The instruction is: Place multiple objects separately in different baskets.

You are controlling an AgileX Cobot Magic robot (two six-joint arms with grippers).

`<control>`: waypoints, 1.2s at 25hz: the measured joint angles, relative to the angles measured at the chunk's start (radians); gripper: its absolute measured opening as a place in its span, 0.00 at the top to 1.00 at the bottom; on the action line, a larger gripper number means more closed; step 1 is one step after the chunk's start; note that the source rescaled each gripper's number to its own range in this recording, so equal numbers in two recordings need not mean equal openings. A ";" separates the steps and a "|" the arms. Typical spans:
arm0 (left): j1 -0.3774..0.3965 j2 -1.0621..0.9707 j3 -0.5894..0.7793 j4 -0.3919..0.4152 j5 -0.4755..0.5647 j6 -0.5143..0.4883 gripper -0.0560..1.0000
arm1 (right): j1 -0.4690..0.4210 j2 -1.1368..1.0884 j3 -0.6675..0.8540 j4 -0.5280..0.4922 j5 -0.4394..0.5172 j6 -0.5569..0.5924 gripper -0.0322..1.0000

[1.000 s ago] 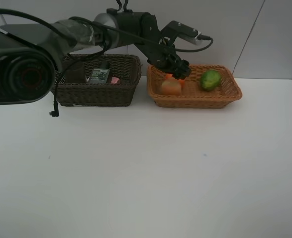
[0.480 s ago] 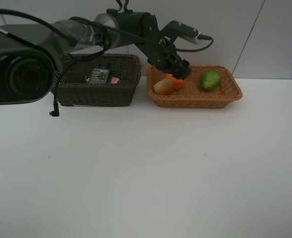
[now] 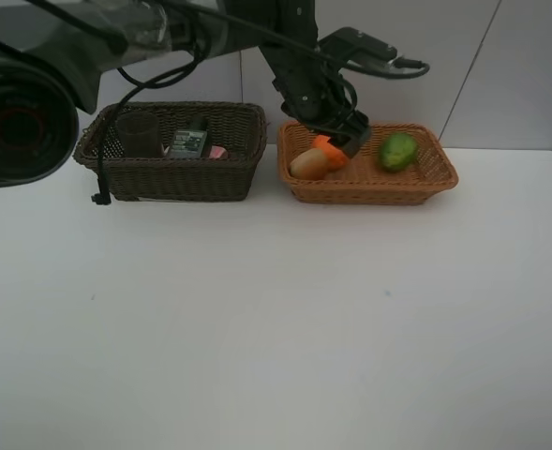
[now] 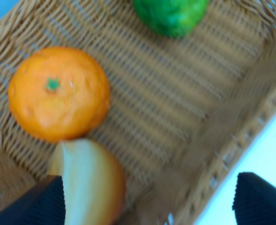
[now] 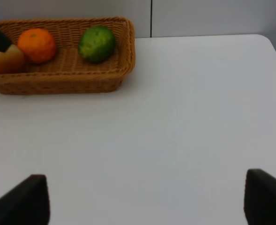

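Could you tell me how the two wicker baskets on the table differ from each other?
The dark brown basket is deeper; the orange-tan basket is shallower. The brown one holds a cup and bottles; the tan one holds an orange, a peach-like fruit and a green fruit. Both are rectangular and woven.

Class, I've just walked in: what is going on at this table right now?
A two-armed robot is sorting items into baskets. The left tool hangs open above the light basket, holding nothing; the orange, peach and lime lie inside. The dark basket holds a cup and a grey bottle. The right tool is open over bare table.
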 joint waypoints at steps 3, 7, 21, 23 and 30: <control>0.000 -0.076 0.000 0.015 0.084 -0.016 0.06 | 0.000 0.000 0.000 0.000 0.000 0.000 0.20; -0.004 -0.187 0.000 0.062 0.235 -0.020 0.06 | 0.000 0.000 0.000 0.000 0.000 0.000 0.20; -0.022 -0.465 0.149 0.138 0.374 -0.105 0.06 | 0.000 0.000 0.000 0.000 0.000 0.000 0.20; -0.019 -0.528 0.238 0.138 0.374 -0.108 0.06 | 0.000 0.000 0.000 0.000 0.000 0.000 0.20; 0.076 -0.783 0.622 0.136 0.354 -0.163 0.06 | 0.000 0.000 0.000 0.000 0.000 0.000 0.20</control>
